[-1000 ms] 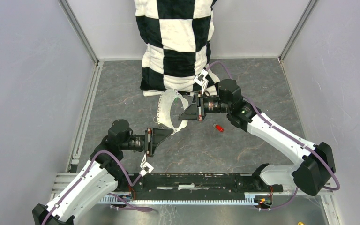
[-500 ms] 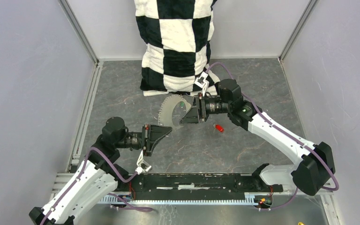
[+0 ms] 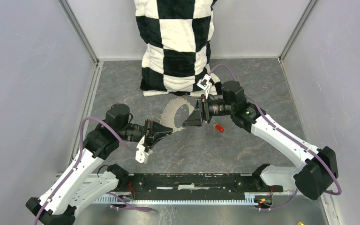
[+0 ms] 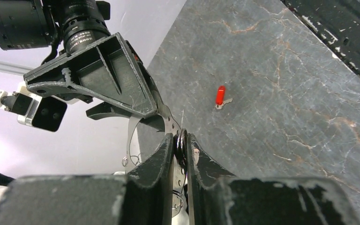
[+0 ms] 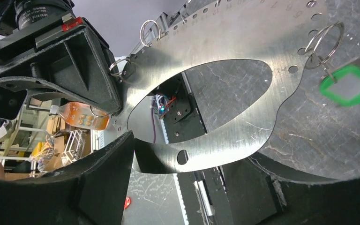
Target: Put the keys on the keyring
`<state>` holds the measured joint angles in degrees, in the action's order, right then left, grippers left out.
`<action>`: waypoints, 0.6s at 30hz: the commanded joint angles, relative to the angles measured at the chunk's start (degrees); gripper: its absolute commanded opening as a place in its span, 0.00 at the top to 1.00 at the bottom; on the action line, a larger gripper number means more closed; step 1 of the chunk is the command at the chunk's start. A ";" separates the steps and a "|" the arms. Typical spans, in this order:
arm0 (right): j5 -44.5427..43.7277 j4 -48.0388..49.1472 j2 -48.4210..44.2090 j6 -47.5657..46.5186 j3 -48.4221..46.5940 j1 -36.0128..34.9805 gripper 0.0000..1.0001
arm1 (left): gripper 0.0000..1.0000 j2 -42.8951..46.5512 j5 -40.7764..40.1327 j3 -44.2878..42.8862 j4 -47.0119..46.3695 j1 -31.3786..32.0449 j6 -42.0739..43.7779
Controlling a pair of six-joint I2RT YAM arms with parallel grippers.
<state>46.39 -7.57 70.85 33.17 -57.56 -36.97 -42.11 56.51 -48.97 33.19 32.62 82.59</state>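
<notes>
Desk: dark grey veined slab [image 3: 262, 79], with a black-and-white checked cloth [image 3: 178, 42] at the back.
Left claw [image 4: 181, 145]: clamped on the rim of the flat silvery perforated keyring plate [image 5: 243, 37].
Right claw [image 3: 190, 121]: at the plate's far band; I can't tell if it's pinching.
Plate: between both claws, tipped nearer edge-on than a second ago.
Green-headed key [image 5: 347, 86]: hanging from a small ring on the plate.
Red-headed key [image 3: 219, 127]: unmoved on the desk, left to thread.

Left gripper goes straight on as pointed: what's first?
Left gripper grips the keyring; straight beyond, the right gripper looks first in line, though depth is unclear. The red key lies aside.
</notes>
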 commanded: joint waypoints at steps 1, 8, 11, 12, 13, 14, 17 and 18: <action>2.70 1.10 -2.55 -0.72 2.17 -0.30 0.28 | 0.98 0.45 -1.59 -1.62 -1.09 -0.35 -6.72; 3.44 0.72 -4.10 -1.00 4.76 -0.20 0.02 | 0.98 2.24 -5.99 1.70 -12.54 -0.36 -21.40; 5.11 -0.44 -4.49 -2.98 3.73 -0.15 0.02 | 0.98 0.59 -5.79 0.47 -12.26 -0.32 -26.69; 5.64 -1.72 -4.52 -4.34 3.04 -0.16 0.02 | 0.98 0.09 -5.60 -0.03 -11.78 -0.36 -27.71; 6.17 -3.27 -4.54 -5.90 2.02 -0.19 0.02 | 0.98 -0.50 -5.36 -0.54 -11.01 -0.36 -28.63; 6.48 -5.55 -4.45 -8.04 1.06 -0.20 0.02 | 0.98 -1.15 -5.14 -1.19 -9.63 -0.37 -28.78; 7.39 -12.54 -4.15 -13.56 -1.43 -0.19 0.02 | 0.98 -3.70 -4.90 -3.93 -5.20 -0.37 -28.32; 7.67 -14.61 -3.99 -14.13 -1.54 -0.20 0.02 | 0.98 -4.33 -5.22 -4.56 -4.77 -0.35 -28.46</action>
<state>46.70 -12.91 67.99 29.19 -55.29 -36.16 -43.86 54.37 -48.27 28.64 32.93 59.64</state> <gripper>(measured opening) 0.979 0.177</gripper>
